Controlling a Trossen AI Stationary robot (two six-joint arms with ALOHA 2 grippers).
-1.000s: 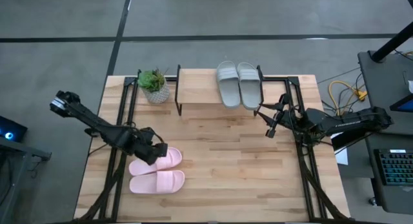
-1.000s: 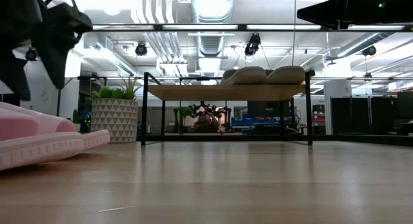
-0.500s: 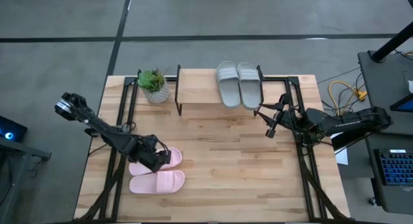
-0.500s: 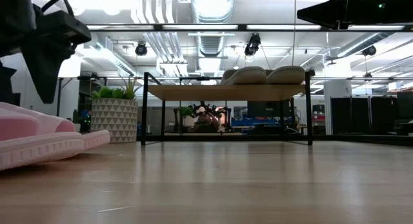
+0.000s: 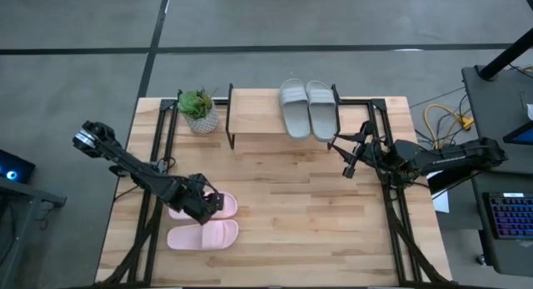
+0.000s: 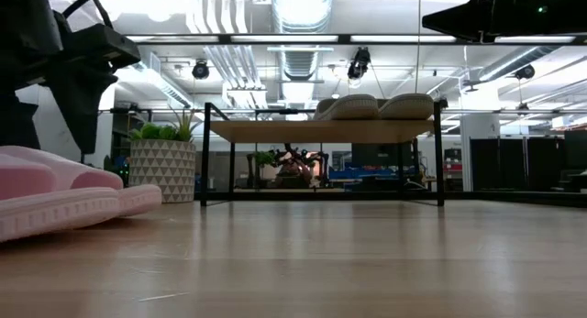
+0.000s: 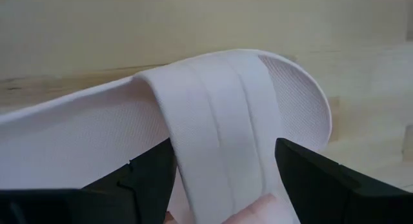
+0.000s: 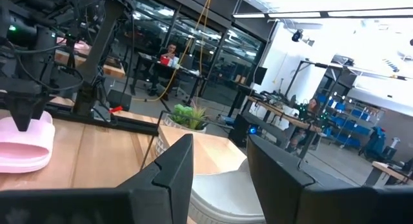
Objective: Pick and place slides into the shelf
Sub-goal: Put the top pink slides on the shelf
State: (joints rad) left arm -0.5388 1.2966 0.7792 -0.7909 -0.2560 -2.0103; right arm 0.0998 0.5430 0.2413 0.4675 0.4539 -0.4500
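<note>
Two pale pink slides lie side by side, soles down, near the table's left near corner: the far one [image 5: 223, 204] and the near one [image 5: 202, 235]. My left gripper [image 5: 202, 207] is open and low over the far pink slide; in the left wrist view its fingers stand on either side of the wide strap [image 7: 219, 140]. The grey-beige pair [image 5: 308, 108] rests on the right half of the shelf's plank [image 5: 254, 114]. My right gripper [image 5: 346, 157] hovers open just right of the shelf's front. My left gripper comes at the far pink slide slanting down from the table's left, with one finger [image 7: 151, 175] and the other [image 7: 310, 175] astride the strap. I cannot tell whether either finger touches the strap or the footbed. The slide lies flat on the table.
A potted plant [image 5: 198, 111] in a white patterned pot stands just left of the shelf. Black metal rails [image 5: 162, 147] run along the table's left and right sides. Bare wooden tabletop [image 5: 291, 206] stretches between the pink slides and the shelf.
My left gripper has moved toward the table's right and near edges and come down onto the far pink slide, ending astride its strap. The right arm has kept still.
</note>
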